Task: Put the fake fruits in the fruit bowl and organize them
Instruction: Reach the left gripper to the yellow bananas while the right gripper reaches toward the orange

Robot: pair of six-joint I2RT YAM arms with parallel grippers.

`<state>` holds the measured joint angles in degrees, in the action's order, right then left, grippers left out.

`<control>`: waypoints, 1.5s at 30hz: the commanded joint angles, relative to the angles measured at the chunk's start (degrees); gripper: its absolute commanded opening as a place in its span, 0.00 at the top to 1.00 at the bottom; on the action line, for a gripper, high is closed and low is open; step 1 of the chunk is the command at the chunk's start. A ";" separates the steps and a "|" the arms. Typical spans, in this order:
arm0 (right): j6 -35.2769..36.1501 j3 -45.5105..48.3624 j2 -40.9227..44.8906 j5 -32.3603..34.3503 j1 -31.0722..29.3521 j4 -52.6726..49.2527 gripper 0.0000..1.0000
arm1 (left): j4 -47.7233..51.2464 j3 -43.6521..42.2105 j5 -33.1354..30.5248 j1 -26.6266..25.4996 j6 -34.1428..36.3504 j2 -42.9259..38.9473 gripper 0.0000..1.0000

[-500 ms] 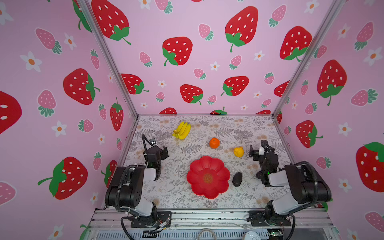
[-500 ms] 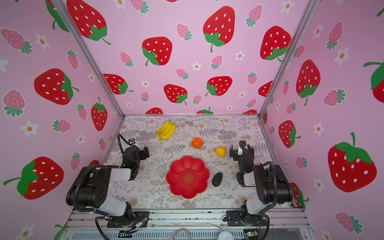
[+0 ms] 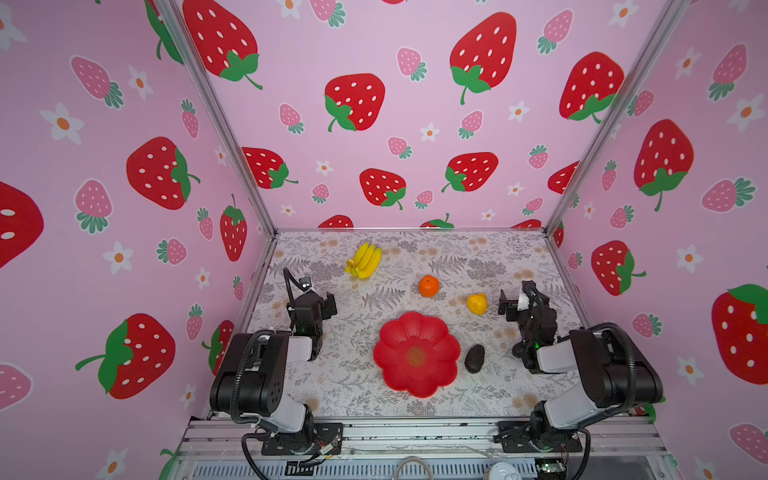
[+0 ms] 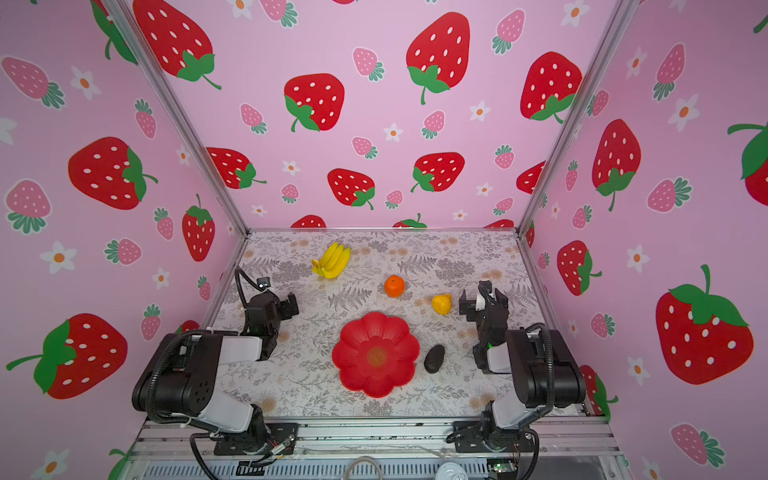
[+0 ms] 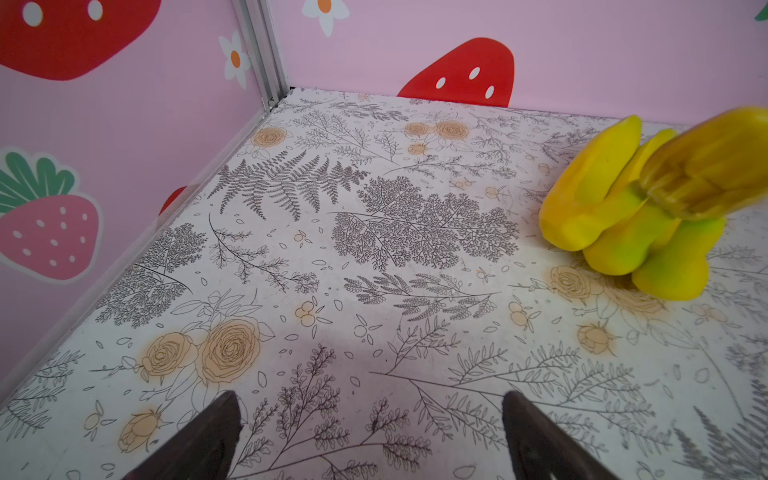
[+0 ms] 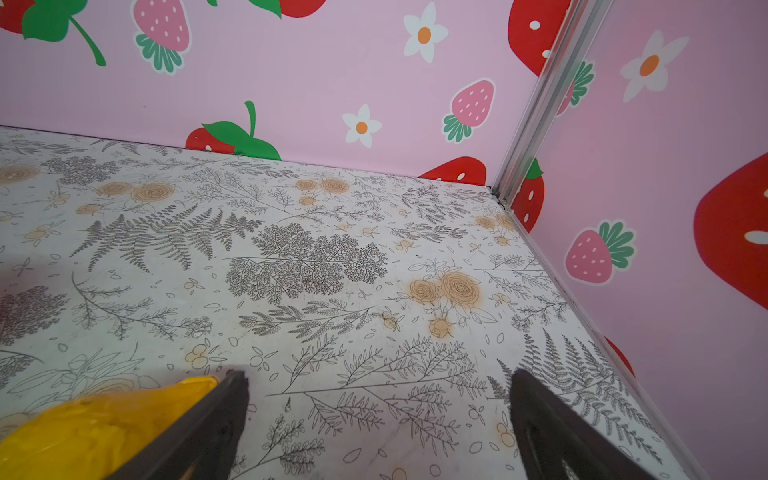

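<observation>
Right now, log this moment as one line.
fruit bowl: empty; banana bunch, orange, citrus, avocado: on table; left gripper: open; right gripper: open, beside citrus

**Both arms folded low, jaws wide**

In both top views the left arm (image 3: 266,365) rises from its base at 7 o'clock, elbow bent back. The left gripper (image 3: 328,305) sits low, aimed toward 1 o'clock, jaws spread wide. The right arm (image 3: 598,361) mirrors it from 5 o'clock. The right gripper (image 3: 514,300) aims toward 11 o'clock, jaws likewise spread.

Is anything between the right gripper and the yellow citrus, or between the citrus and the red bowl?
Nothing visible. The open right gripper sits beside the yellow citrus, and only bare table separates citrus from red bowl.
</observation>
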<state>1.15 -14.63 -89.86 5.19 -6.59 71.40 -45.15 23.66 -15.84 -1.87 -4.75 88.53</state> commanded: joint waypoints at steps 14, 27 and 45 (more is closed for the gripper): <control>0.03 -2.32 5.62 1.51 -1.12 -6.00 0.01 | 14.79 6.44 -8.38 -3.04 0.68 -8.66 0.01; -0.49 -25.13 12.21 -12.66 -24.48 -39.30 0.01 | 65.15 35.43 -5.68 -15.62 -20.02 -13.07 0.02; -6.79 -24.71 6.98 -26.12 -36.04 -33.19 0.01 | 72.04 63.79 -8.58 -17.21 -35.05 21.24 0.12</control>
<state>-5.30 -40.45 -84.86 -19.99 -42.57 38.11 22.15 83.79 -21.89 -19.66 -35.05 107.31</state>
